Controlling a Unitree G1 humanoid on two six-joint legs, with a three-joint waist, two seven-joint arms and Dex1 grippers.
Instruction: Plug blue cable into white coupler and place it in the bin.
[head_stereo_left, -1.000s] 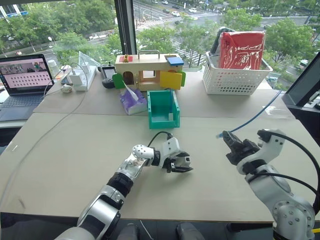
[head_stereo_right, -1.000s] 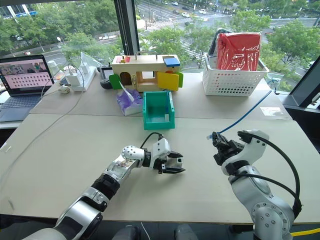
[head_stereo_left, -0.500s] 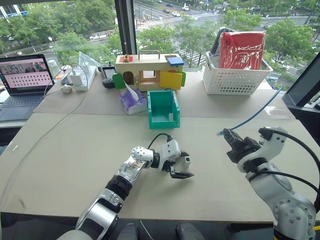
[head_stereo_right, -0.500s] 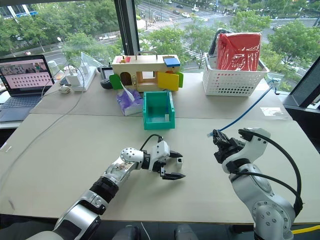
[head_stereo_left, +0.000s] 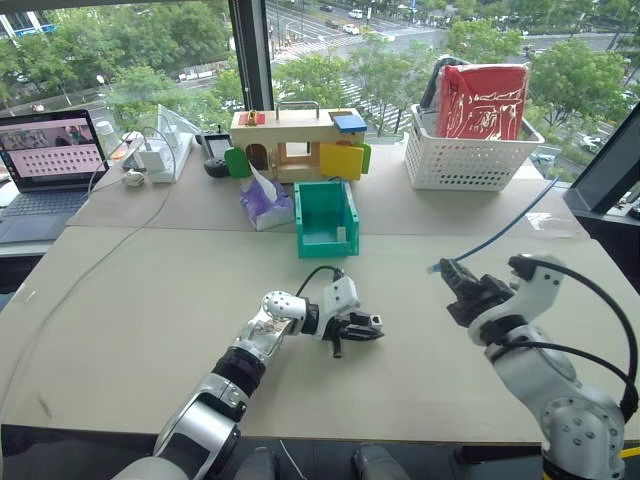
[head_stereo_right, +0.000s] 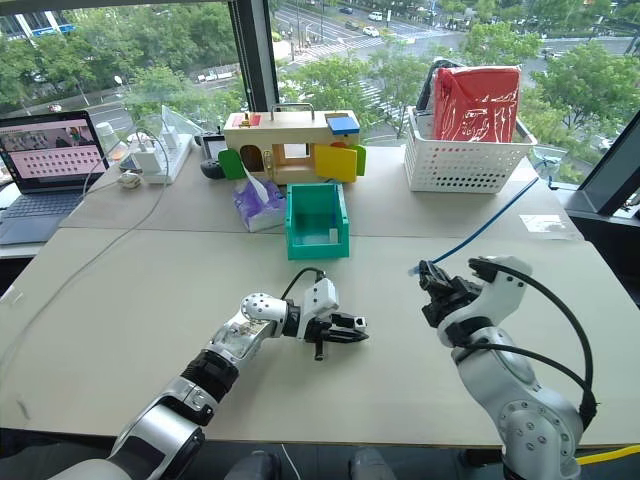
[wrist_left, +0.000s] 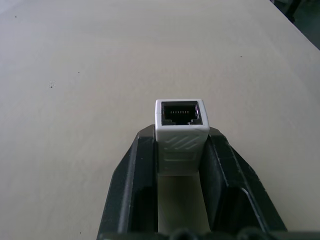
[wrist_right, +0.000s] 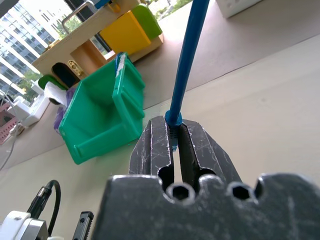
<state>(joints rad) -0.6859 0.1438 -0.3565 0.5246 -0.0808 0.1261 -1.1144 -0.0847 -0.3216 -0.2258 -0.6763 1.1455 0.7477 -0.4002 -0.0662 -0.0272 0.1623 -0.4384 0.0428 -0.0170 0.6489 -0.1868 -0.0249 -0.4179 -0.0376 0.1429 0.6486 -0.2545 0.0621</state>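
Coupler (wrist_left: 180, 127) pinched by left end effector (head_stereo_left: 362, 328); right end effector (head_stereo_left: 462, 287) pinches cable (wrist_right: 187, 60) (bin (head_stereo_left: 326, 216) beyond).

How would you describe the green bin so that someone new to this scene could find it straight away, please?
Look to the far middle of the beige table, just in front of the wooden toy house by the window. The green bin sits there beside a purple tissue pack. It is the only solid green open box, much smaller than the white lattice basket to its right.
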